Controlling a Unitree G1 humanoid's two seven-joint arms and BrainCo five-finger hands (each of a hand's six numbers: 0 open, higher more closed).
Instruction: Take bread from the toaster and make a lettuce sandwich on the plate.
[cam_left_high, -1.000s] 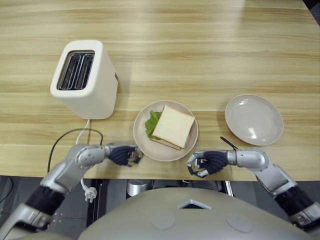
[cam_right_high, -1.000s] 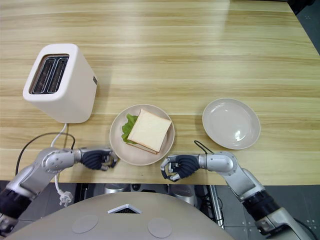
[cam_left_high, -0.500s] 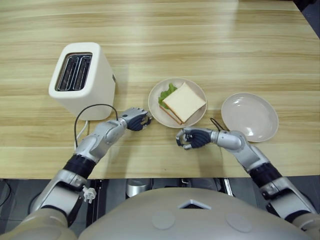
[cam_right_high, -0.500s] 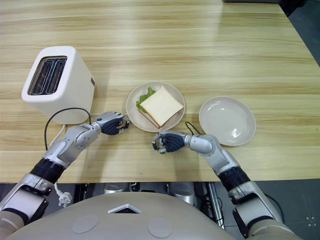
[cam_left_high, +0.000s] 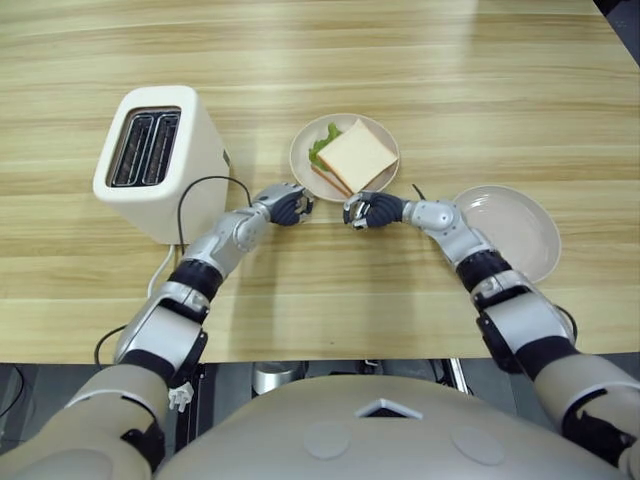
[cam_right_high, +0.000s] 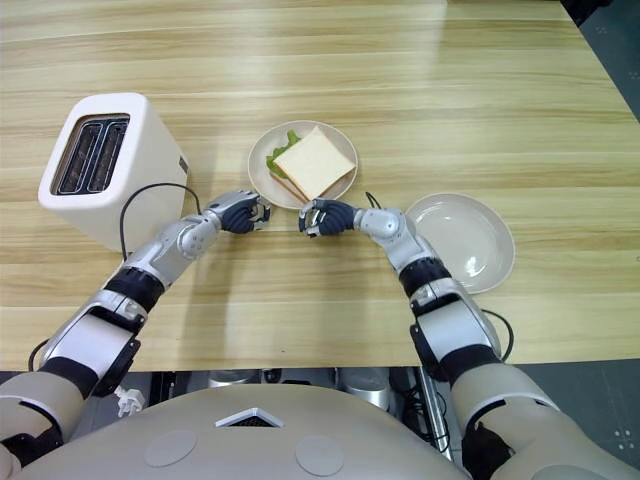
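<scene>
Fingers curled on both hands, gripping nothing. I saw left hand and right hand just short of round beige plate carrying square bread slice over ruffled lettuce. Pale, streaky-grained wooden table; boxy white toaster at left, glossy second plate at right.

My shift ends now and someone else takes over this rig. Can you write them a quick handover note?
Left robot hand: fingers curled, holding nothing, by the near-left rim of the plate.
Right robot hand: curled, empty, by the near-right rim.
Sandwich lies on the plate, lettuce peeking out at its left. Toaster stands at left, slots empty. Second plate at right holds nothing.
Done: bread out, sandwich assembled.
Left: apparently only pulling the hands back.
</scene>
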